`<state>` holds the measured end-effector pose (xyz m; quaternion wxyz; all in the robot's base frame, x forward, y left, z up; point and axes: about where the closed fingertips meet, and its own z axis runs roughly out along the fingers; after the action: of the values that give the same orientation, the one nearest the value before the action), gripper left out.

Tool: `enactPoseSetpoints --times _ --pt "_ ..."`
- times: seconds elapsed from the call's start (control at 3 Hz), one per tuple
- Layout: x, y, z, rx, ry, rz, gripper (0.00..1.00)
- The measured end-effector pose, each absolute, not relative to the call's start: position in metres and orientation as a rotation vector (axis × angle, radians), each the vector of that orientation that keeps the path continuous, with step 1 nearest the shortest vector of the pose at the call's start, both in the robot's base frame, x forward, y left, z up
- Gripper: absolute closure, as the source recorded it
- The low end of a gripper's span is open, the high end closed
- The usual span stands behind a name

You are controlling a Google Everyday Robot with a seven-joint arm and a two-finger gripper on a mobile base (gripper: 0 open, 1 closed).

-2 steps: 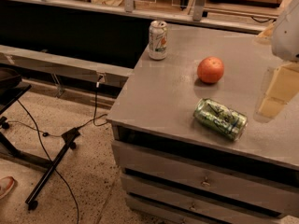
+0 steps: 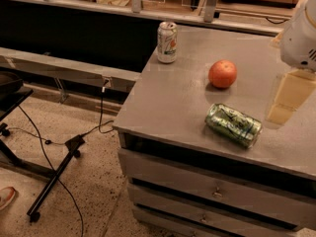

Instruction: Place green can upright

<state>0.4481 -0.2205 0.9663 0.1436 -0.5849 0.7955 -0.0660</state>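
The green can (image 2: 233,125) lies on its side near the front edge of the grey table (image 2: 173,102), its silver top pointing to the right. It is shiny green with pale swirls. My gripper (image 2: 288,98) hangs to the right of the can, well above the table and apart from the can. The white arm housing (image 2: 301,36) sits above it at the right edge of the view.
An orange (image 2: 222,73) rests behind the green can. A white-silver can (image 2: 167,42) stands upright at the table's back left corner. Drawers (image 2: 212,191) sit under the table top. A black stand and cables (image 2: 54,172) lie on the floor to the left.
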Motion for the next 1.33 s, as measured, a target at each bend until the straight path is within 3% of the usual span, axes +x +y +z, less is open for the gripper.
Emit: enactPoseSetpoints --times 0.67,1.33 --pt "0.464 -0.221 0.949 -1.636 2.388 -0.170 0.00" --pt "0.514 -0.206 0.865 -1.421 2.784 -0.110 0.00"
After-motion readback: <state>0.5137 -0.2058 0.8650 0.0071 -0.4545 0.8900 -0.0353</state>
